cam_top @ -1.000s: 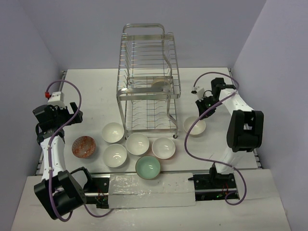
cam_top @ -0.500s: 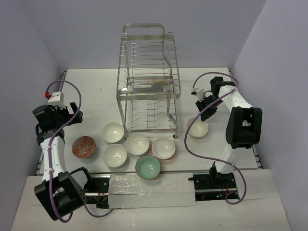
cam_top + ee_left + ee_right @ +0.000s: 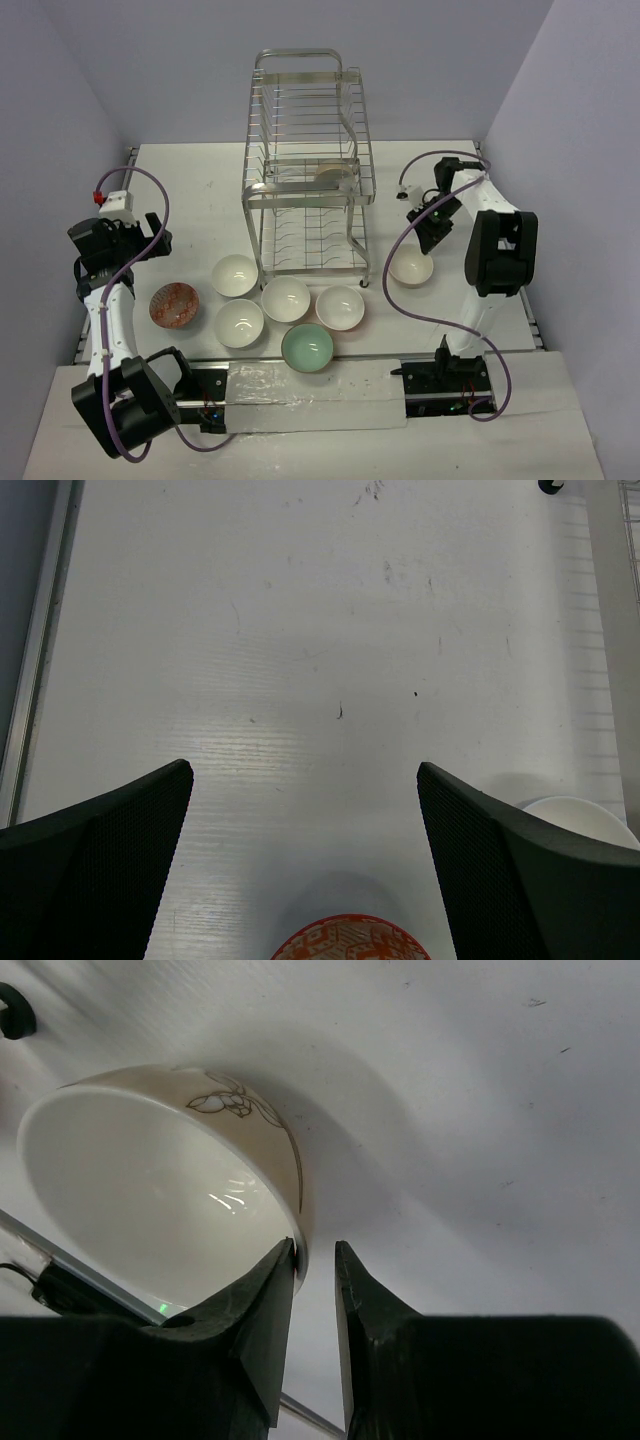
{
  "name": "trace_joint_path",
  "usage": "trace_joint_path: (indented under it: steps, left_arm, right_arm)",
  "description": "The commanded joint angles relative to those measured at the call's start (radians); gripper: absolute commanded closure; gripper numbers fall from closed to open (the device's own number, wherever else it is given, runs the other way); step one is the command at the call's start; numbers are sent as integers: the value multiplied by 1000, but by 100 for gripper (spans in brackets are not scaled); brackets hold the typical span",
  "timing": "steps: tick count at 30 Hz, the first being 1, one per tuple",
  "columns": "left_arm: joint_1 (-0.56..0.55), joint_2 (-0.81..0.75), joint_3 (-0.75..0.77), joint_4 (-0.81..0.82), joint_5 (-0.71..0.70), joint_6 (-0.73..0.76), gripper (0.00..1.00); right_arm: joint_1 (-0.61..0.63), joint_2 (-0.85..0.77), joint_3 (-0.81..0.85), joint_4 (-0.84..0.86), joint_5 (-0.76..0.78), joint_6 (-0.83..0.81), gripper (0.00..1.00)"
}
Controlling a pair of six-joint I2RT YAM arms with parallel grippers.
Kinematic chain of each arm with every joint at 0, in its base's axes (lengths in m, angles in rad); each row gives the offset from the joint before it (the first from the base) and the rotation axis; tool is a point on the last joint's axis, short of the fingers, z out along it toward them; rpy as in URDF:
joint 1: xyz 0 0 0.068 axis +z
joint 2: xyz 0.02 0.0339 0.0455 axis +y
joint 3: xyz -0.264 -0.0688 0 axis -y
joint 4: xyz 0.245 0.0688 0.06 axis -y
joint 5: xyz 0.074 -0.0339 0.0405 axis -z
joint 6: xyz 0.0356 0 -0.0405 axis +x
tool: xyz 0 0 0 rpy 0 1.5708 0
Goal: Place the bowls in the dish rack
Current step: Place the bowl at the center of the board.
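The silver wire dish rack (image 3: pixel 308 180) stands at the back centre, with one pale bowl (image 3: pixel 333 175) on its upper tier. Three white bowls (image 3: pixel 286 298) and one more, a mint green bowl (image 3: pixel 307 348) and an orange-red patterned bowl (image 3: pixel 175 304) lie in front of the rack. Another white bowl (image 3: pixel 410 268) with a gold flower line (image 3: pixel 170 1175) lies to the rack's right. My right gripper (image 3: pixel 315 1255) straddles its rim, one finger inside, with a narrow gap showing; it also shows in the top view (image 3: pixel 422 243). My left gripper (image 3: pixel 305 770) is wide open and empty above the orange-red bowl (image 3: pixel 350 940).
The table's left metal edge rail (image 3: pixel 35 650) runs close to my left gripper. A rack foot (image 3: pixel 12 1010) shows at the top left of the right wrist view. Purple cables hang from both arms. A white bowl's rim (image 3: pixel 585 815) lies right of my left gripper.
My right arm has swung down and in toward the white bowl beside the rack, and its fingers now stand over the bowl's rim. My left arm has not moved.
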Motion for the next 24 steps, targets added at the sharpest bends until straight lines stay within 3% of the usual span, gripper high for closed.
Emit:
trace_joint_path:
  steps: [1, 12, 24]
  left_arm:
    - [2, -21, -6, 22, 23, 17, 1]
    - [2, -12, -6, 28, 24, 19, 1]
    - [2, -12, -6, 31, 29, 19, 1]
  right_arm:
    - [-5, 37, 76, -93, 57, -21, 70]
    - [-2, 92, 165, -176, 82, -32, 70]
    - [34, 81, 131, -170, 97, -20, 70]
